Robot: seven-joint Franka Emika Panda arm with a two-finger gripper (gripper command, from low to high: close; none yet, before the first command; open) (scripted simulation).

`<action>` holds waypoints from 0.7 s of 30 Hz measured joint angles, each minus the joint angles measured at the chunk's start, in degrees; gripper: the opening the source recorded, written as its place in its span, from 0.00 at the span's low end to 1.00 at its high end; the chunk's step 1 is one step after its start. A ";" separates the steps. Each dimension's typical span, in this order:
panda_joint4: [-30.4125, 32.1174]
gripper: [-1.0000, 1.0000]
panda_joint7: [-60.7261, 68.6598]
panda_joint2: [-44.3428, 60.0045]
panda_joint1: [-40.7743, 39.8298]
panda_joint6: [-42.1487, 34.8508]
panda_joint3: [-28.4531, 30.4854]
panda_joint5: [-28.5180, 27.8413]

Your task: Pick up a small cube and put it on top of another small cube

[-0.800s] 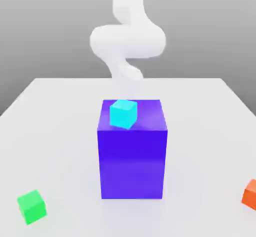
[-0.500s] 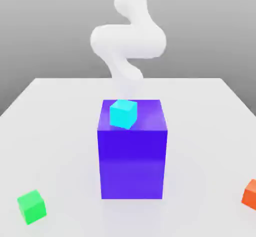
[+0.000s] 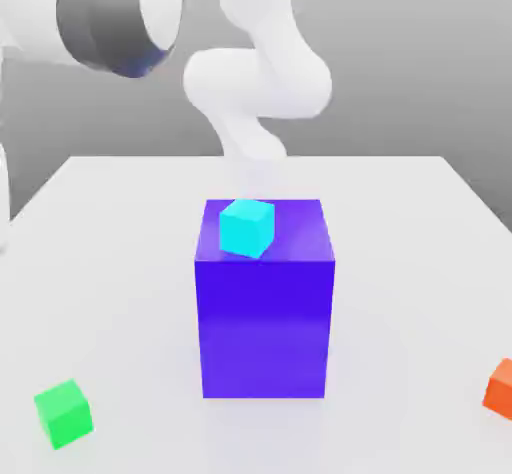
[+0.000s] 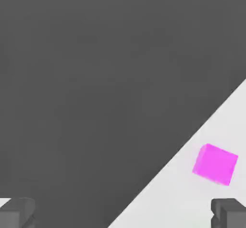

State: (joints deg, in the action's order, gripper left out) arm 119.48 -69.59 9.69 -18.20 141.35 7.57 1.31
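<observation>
The small bright green cube (image 3: pixel 63 413) lies on the white table (image 3: pixel 400 222) near the front, at the exterior view's left. A cyan cube (image 3: pixel 246 227) rests on top of the big blue-violet block (image 3: pixel 264 302) in the middle. In the hand view my gripper (image 4: pixel 122 215) is open, its dark fingertips (image 4: pixel 17 212) far apart with nothing between them. It hangs over the table's edge, with dark floor beyond. A magenta cube (image 4: pixel 215 163) sits on the table surface in that view.
An orange cube (image 3: pixel 500 387) sits at the front, at the exterior view's right edge. The white arm (image 3: pixel 255 82) rises behind the blue-violet block, and a large grey-and-white link (image 3: pixel 110 12) hangs at the upper left.
The arm has swung, bringing a large grey-and-white link into the exterior view's upper left. The cubes and the block have not moved.
</observation>
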 joint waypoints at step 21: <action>-6.50 0.00 -3.14 28.16 -7.93 8.88 0.56 8.83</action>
State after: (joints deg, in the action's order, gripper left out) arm 112.98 -72.72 37.85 -26.14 150.23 8.14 10.15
